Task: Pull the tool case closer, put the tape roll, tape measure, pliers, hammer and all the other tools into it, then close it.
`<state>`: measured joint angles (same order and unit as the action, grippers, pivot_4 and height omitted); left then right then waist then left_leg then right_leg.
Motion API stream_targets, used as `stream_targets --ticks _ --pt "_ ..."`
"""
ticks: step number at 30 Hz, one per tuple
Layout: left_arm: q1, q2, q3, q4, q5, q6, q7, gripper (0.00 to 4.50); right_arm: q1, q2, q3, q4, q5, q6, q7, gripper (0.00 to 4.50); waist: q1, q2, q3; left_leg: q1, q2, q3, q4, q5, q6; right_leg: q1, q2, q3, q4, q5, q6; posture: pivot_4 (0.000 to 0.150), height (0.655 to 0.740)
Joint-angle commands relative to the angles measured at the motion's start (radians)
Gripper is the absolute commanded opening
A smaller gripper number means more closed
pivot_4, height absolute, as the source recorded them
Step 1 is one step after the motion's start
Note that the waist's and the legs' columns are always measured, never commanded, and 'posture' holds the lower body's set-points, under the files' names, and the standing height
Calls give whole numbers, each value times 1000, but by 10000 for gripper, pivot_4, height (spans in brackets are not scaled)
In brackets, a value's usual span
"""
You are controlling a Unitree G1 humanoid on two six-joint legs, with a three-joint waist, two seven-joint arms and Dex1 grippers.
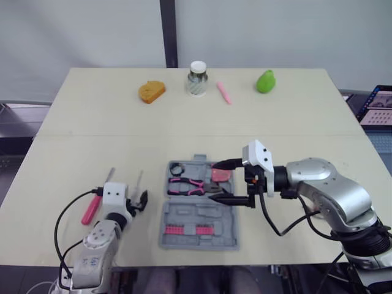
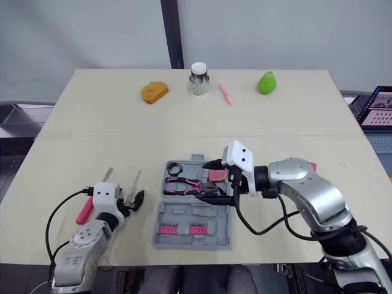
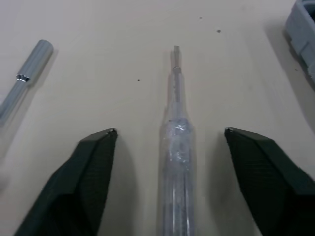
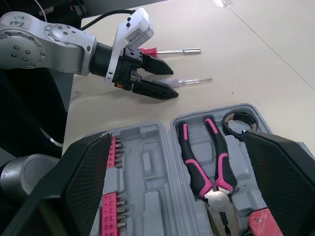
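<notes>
I see left tool (image 3: 170,131) wide open, gripping nothing, fingers straddling clear screwdriver (image 3: 175,147) flat on worktop (image 1: 92,141), left of tool case (image 1: 199,229); right tool (image 1: 211,181) spread wide too, empty, over case's right side; case lies open; pliers (image 1: 187,185), tape roll (image 1: 176,168) inside.

Open tool case (image 1: 199,211) holds pliers (image 1: 187,185) — right gripper (image 1: 212,181) over it, jaws apart.

A robotics lab or test room is suggested: a pale beige counter (image 1: 92,122) is set against plain grey-white wall panels (image 1: 79,37), and a lit laptop screen (image 1: 376,105) is seen beside it
</notes>
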<state>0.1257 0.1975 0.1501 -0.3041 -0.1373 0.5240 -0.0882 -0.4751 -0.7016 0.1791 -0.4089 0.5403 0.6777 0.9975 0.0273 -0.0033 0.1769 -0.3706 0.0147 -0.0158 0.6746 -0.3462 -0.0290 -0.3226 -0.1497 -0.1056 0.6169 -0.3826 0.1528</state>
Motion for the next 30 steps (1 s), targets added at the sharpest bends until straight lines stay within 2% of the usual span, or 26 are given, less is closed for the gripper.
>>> stream_targets --ticks 1,4,5,11,14,15,18,23,24,27,30 --pt "28 -9 -19 22 0 25 -11 17137 1 -8 -43 -38 19 -2 -5 45000 0 0 0 0 0 0 0 0 0 0 0 0 0 0 0 1500 7400" --pt "34 -7 -14 26 1 20 -15 2087 3 -7 -47 -41 19 1 -5 45000 0 0 0 0 0 0 0 0 0 0 0 0 0 0 0 1500 7400" --pt "34 -6 -11 29 0 19 -15 701 5 -7 -48 -42 19 1 -5 45000 0 0 0 0 0 0 0 0 0 0 0 0 0 0 0 1500 7400" --pt "28 15 -28 56 1 -21 -60 803 18 -8 -57 -39 18 -6 -1 45000 1 0 0 0 0 0 0 0 0 0 0 0 0 0 0 1500 7400" --pt "30 79 -36 16 -19 -40 -151 803 35 -31 -93 -33 28 -13 15 45000 1 0 0 0 0 0 0 0 0 0 0 0 0 0 0 1500 7400" --pt "27 118 -30 -10 -37 -31 -197 803 47 -48 -116 -30 36 -15 27 45000 1 0 0 0 0 0 0 0 0 0 0 0 0 0 0 1500 7400" --pt "-12 324 -16 -125 -135 36 -429 803 125 -134 -204 -23 54 -40 90 45000 2 -1 1 -1 0 -1 -1 0 0 0 0 -1 -1 0 0 1500 7400" --pt "-146 652 -69 -147 -211 126 -733 803 242 -235 -275 -12 37 -95 155 45000 -2 -1 2 -1 1 0 -1 0 0 0 1 0 -2 0 0 1500 7400" --pt "-174 687 -77 -135 -218 126 -768 803 250 -242 -277 -12 35 -101 158 45000 -2 -1 2 -1 1 1 -1 0 0 0 1 0 -2 0 0 1500 7400" --pt "-383 815 -192 -83 -201 160 -923 803 311 -263 -287 -7 4 -144 165 45000 -3 0 3 0 0 2 -5 0 0 0 1 0 -5 0 0 1500 7400" --pt "-513 865 -285 -42 -180 165 -1024 803 341 -266 -281 -13 -14 -160 159 45000 -4 -1 3 0 0 2 -7 0 0 -1 1 0 -5 0 0 1500 7400"
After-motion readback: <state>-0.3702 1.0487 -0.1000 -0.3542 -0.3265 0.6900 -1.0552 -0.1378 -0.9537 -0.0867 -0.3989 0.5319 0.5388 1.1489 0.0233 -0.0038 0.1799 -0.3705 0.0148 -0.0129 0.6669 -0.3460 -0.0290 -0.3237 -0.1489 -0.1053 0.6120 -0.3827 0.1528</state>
